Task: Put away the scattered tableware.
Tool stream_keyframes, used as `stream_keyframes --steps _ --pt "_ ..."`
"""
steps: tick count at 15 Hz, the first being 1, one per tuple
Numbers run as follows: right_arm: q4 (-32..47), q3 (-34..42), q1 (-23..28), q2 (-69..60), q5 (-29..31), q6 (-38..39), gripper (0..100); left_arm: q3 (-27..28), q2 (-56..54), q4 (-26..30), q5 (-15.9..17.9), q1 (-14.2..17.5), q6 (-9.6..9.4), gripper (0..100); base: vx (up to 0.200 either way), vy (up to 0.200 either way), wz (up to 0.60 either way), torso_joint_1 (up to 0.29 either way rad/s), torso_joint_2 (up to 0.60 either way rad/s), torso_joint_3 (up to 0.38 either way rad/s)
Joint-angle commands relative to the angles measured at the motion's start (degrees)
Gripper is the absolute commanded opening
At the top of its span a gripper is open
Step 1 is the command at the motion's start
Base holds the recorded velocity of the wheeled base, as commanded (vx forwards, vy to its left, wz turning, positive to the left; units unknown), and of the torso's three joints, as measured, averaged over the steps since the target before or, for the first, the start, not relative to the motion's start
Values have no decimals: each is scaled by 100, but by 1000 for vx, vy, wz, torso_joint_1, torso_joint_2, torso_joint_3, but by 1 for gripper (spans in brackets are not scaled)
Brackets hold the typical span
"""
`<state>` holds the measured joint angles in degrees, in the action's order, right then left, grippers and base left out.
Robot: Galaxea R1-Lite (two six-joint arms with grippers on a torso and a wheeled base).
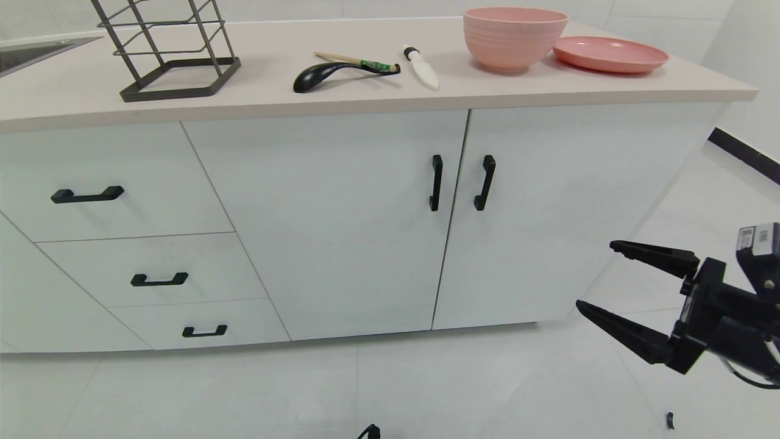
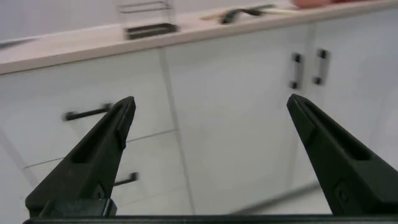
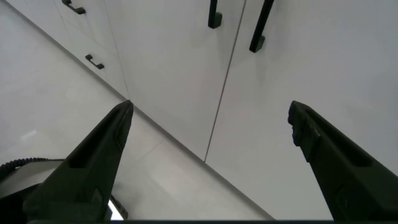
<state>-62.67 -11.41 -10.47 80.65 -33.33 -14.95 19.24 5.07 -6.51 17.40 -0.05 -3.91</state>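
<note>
Pink ribbed bowl [image 1: 515, 36], plain pink plate [image 1: 610, 53], black spoon [image 1: 329, 74], white knife [image 1: 421, 68], tan chopsticks [image 1: 353, 60] banded green; beige desk [image 1: 274, 100], white cabinets [image 1: 341, 231], black handles [image 1: 436, 183].

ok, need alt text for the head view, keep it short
A white cabinet's counter holds a wire rack, a black spoon, chopsticks, a white knife, a pink bowl and a pink plate. Below are three drawers at left and two closed doors. The right gripper hangs open, low at the right, above the floor.
</note>
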Motion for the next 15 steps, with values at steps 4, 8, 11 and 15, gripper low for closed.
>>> stream_keyframes --steps 4,8,11,15 --pt "-8 271 -51 -23 -42 0 100 441 1681 106 792 -259 312 100 0 0 0 0 0 0" --pt "-43 543 -25 -217 -51 18 100 2198 3351 -122 2031 -391 -523 100 0 0 0 0 0 0" --pt "-114 429 19 -164 -218 71 100 2049 4072 -140 2180 -619 -663 100 0 0 0 0 0 0" --pt "-289 332 36 -120 -235 299 100 2040 5338 -184 2005 -2122 -1533 100 0 0 0 0 0 0"
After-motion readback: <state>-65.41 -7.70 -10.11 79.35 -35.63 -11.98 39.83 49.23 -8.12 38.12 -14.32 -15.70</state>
